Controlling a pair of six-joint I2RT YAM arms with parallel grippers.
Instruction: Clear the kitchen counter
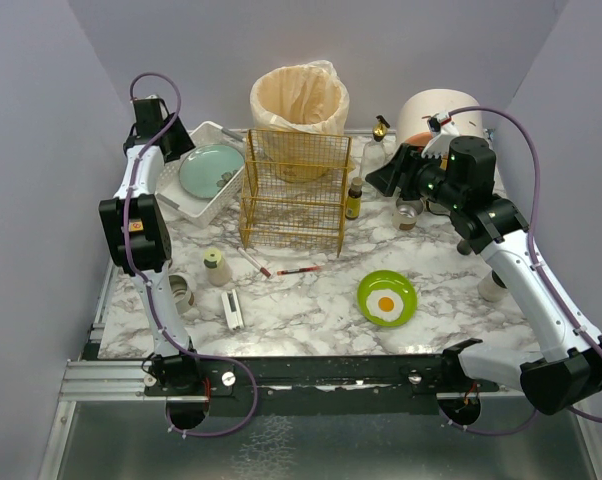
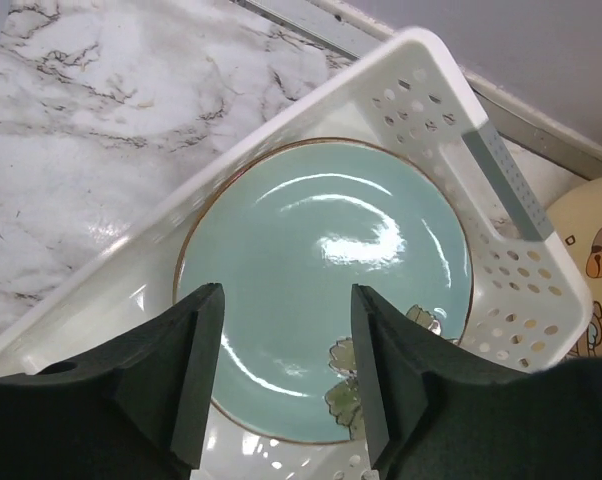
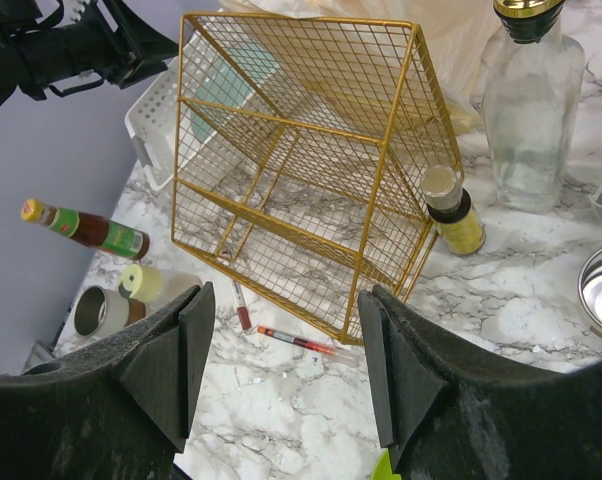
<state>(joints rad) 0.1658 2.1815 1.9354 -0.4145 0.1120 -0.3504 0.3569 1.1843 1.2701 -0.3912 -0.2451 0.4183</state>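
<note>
We observed the left arm extended to the far-left corner. The left gripper pointed down over the plate in the tray, jaws apart with nothing between them. The right arm was raised at the far right. The right gripper faced the rack, jaws wide and empty. The counter lay beneath both arms.

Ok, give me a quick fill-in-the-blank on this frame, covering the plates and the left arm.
1. The teal plate lies in the white slotted ____.
2. The fried egg sits on a dish coloured ____.
3. The left gripper hangs over the teal plate, holding nothing, its jaws ____.
Missing words: tray; green; open.
</note>
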